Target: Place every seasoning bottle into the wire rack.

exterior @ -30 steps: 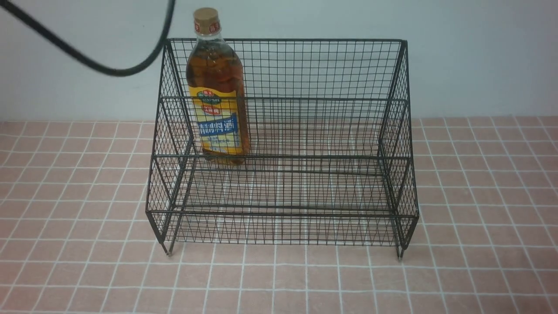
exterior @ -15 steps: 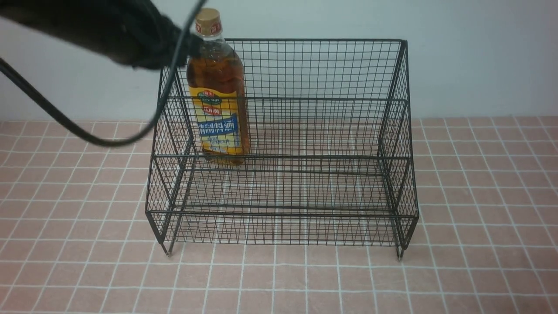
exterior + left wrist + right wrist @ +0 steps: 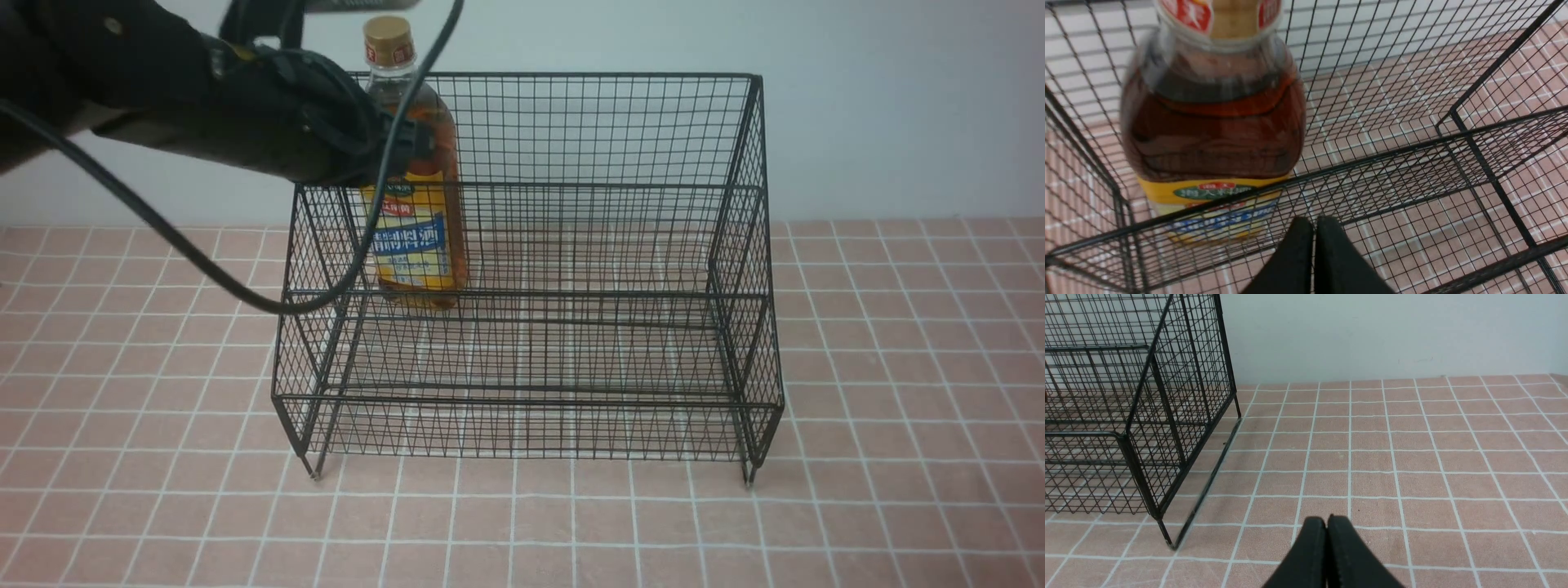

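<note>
Surface: pink tiles with pale joints [image 3: 522,523], running from the foreground back to the wall; the rack's short feet rest on it.

Right gripper [image 3: 1326,520]: black, clenched, its tips together; held before the tiled stretch beyond the rack's right side.

Cable [image 3: 286,309]: black, hanging in a loop from the left arm [image 3: 237,114]; it passes in front of the rack's left side and of the bottle.

Left gripper [image 3: 1313,222]: dark, clenched, its tips drawn together; the arm reaches in over the rack's left edge, its end in front of the bottle's shoulder; whether it touches the glassy side cannot be told.

Rack [image 3: 522,402]: black wire mesh, wide, stepped in tiers, with sloping sides; front rail low, back panel high.

Bottle [image 3: 416,237]: one, tall and clear, filled with amber-brown liquid; gold cap [image 3: 388,37]; yellow label [image 3: 420,265] with blue band and white characters, facing forward; it stands nearly upright inside the rack, in the rear tier by the back left corner, cap rising above the top rail.

Wall [image 3: 890,106]: pale, plain, behind the rack.
</note>
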`<state>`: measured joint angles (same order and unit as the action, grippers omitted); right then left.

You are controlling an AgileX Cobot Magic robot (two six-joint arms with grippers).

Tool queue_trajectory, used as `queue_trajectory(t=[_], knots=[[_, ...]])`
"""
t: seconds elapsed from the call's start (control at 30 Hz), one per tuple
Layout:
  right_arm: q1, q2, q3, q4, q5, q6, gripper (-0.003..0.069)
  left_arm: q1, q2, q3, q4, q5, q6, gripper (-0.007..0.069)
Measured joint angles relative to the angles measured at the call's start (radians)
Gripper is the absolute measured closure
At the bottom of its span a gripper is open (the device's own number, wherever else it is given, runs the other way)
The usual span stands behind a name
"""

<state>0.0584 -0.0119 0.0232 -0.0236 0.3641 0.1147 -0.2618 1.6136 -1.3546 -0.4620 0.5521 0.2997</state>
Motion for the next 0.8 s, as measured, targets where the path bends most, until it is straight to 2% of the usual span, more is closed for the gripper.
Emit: queue_trajectory(t=[0.43,0.8], knots=[[0.000,0.000,0.000,0.000,0.000,0.000,0.0671,0.000,0.077,0.000,-0.033,-0.152,0.033,0.0631],[0.000,0.000,0.000,0.000,0.000,0.000,0.0671,-0.001,0.106,0.000,-0.154,-0.219,0.034,0.0631]])
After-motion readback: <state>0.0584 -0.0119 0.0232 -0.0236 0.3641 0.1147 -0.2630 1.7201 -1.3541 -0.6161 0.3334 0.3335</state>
